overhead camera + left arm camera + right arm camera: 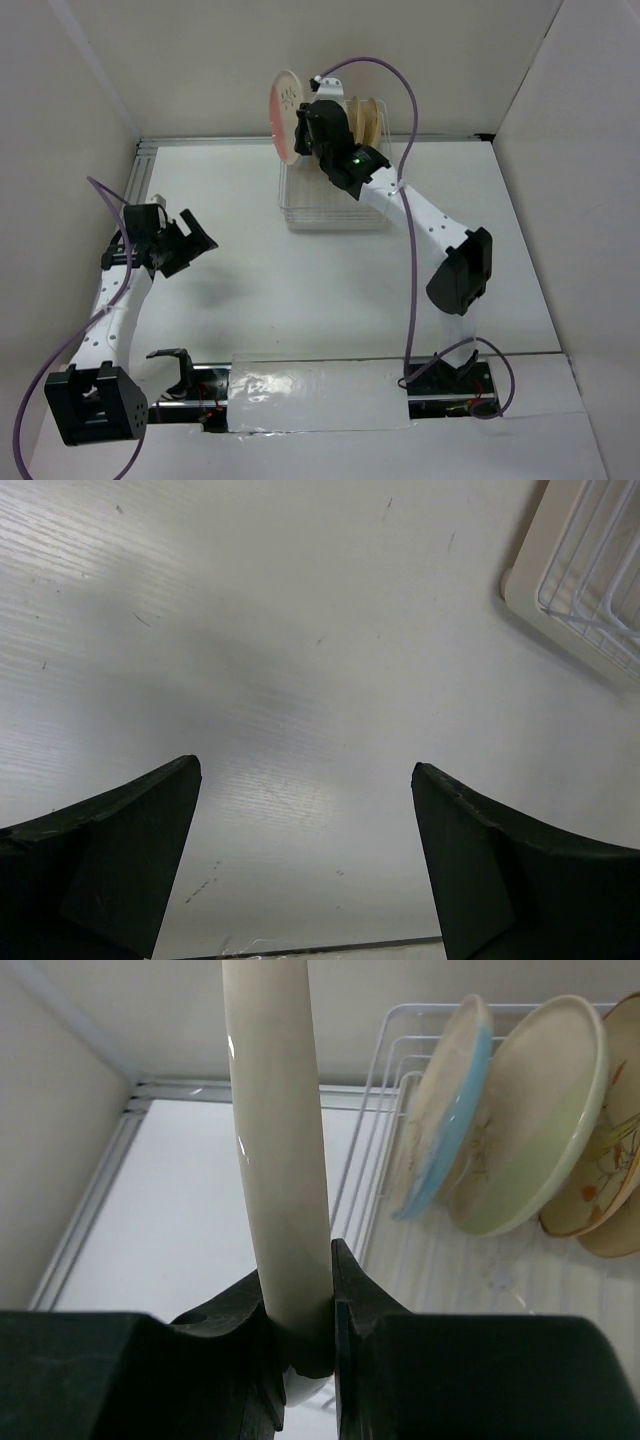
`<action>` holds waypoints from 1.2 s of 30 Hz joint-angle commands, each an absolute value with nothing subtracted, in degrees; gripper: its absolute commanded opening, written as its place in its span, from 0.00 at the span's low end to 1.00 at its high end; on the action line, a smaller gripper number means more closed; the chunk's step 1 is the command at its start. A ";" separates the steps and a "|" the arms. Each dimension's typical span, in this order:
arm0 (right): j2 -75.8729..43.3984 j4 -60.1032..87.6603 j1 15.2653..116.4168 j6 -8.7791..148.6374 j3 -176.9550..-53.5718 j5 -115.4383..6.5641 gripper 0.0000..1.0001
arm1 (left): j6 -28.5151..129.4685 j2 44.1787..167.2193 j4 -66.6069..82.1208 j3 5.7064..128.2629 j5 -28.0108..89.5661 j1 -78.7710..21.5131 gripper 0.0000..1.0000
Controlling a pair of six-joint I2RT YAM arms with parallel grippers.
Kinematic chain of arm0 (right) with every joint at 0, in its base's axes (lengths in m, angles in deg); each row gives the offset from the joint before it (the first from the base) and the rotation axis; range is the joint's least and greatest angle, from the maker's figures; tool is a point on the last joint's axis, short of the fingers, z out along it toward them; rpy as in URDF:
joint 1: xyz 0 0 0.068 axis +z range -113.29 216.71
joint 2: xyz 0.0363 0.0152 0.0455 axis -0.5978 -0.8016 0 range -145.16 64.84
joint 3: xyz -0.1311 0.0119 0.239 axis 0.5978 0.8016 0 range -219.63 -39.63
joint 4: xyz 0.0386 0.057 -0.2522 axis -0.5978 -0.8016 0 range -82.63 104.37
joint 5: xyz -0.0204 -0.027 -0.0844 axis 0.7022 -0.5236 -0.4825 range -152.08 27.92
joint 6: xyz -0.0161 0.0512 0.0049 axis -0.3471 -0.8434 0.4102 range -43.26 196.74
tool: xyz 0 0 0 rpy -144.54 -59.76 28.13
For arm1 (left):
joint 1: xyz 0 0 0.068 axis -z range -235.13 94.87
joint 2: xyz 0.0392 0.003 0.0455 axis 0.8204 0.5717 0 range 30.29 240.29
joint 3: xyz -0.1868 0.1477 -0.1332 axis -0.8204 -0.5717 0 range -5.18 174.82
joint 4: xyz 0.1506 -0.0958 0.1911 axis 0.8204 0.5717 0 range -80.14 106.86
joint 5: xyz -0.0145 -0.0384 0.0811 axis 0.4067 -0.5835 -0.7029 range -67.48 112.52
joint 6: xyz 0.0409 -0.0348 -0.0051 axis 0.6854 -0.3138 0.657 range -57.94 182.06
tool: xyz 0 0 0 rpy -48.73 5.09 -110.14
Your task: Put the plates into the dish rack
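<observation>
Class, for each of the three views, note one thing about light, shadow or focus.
Top external: glare on the shiny tape at the near edge. Left wrist: a soft grey shadow lies on the table beyond the open left pincer. Right wrist: a bright highlight streaks the rim of the plate in the right pincer.

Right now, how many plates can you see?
5. The pink plate is clamped in the right gripper near the dish rack; the blue plate, green plate and two tan plates, partly cropped, stand inside it.
</observation>
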State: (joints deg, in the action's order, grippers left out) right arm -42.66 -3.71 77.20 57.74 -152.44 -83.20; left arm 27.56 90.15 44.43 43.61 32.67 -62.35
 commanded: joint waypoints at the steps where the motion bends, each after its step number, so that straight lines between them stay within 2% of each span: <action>1: -41.86 18.39 76.79 61.80 -153.11 -91.17 0.00 | 28.83 88.83 41.95 43.33 35.00 -61.98 1.00; 3: -44.30 22.18 76.18 61.80 -153.00 -92.92 0.00 | 28.83 88.22 41.94 42.81 35.00 -61.46 1.00; 13: -58.97 19.92 75.65 60.75 -166.26 -101.37 0.00 | 28.83 87.69 41.94 42.80 35.00 -61.46 1.00; 22: -66.63 24.73 75.65 60.74 -165.58 -108.30 0.00 | 28.83 87.69 41.94 42.80 36.05 -60.93 1.00; 36: -78.85 22.90 76.79 64.53 -177.79 -108.31 0.01 | 29.36 88.21 41.94 42.80 38.24 -60.93 1.00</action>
State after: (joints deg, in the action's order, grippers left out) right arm -78.29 14.32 76.20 63.14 -171.66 -105.52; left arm 27.64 88.57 43.66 43.13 36.41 -61.17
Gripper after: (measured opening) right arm 0.240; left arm 0.995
